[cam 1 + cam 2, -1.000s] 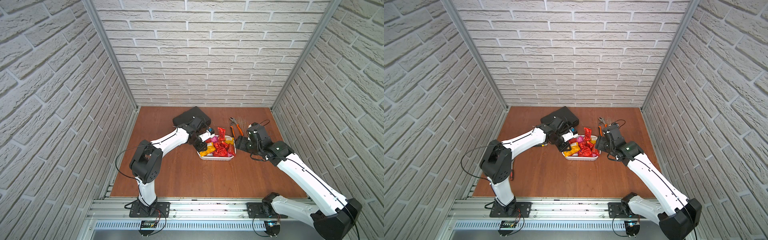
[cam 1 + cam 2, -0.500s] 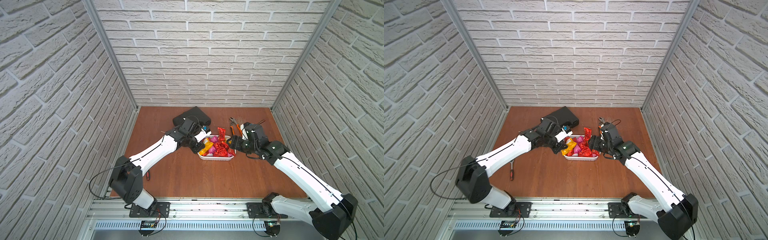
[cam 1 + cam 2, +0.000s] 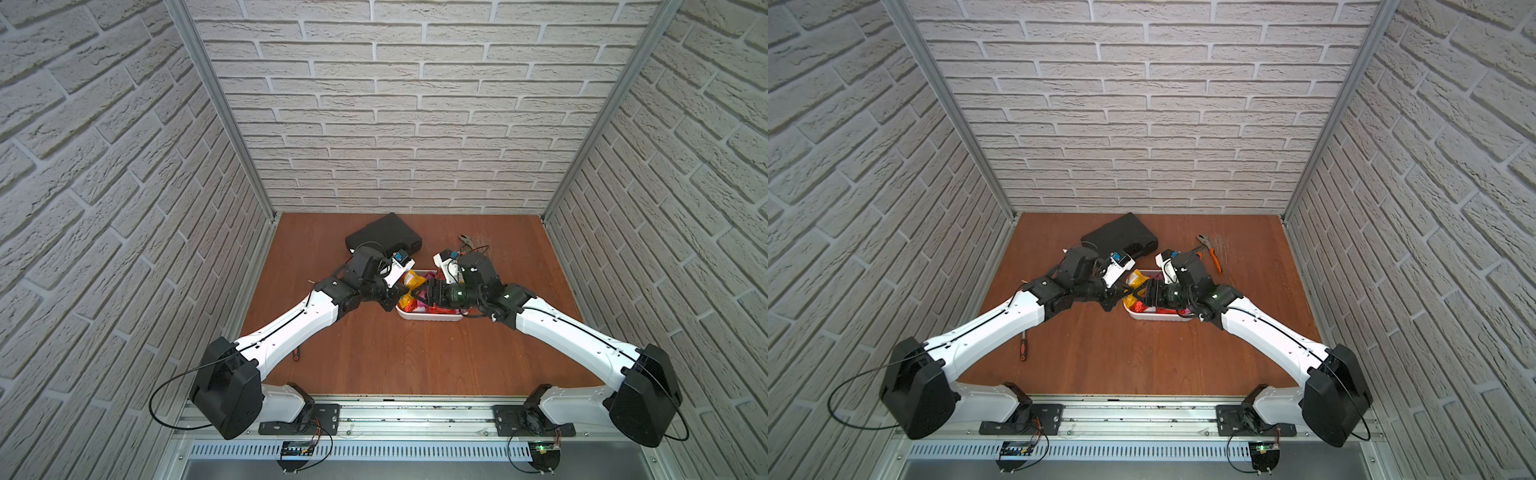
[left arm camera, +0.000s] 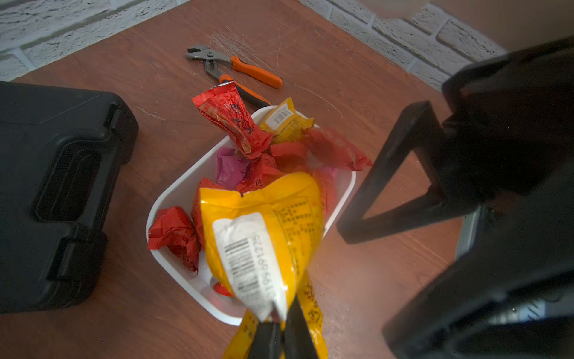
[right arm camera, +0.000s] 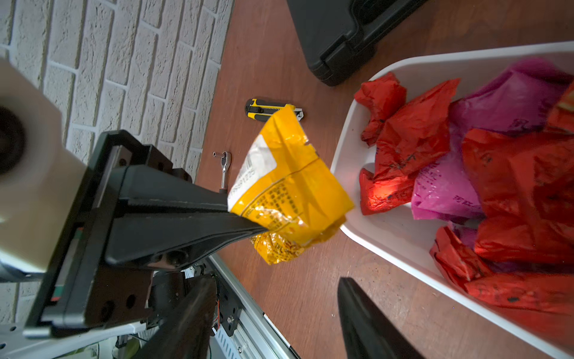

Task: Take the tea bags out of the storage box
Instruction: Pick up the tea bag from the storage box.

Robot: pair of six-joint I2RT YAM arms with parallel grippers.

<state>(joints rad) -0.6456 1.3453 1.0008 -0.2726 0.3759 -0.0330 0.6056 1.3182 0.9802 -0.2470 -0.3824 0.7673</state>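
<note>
While in left claw [image 5: 248,219], packet [image 5: 289,192] outward

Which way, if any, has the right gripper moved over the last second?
Yes. The right gripper was at the right end of the white box; it now hangs over its left half, near the left gripper.

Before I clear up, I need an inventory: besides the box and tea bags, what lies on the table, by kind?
Pliers: 1
Utility knife: 1
Ratchet: 1
Black case: 1
Total: 4
</note>
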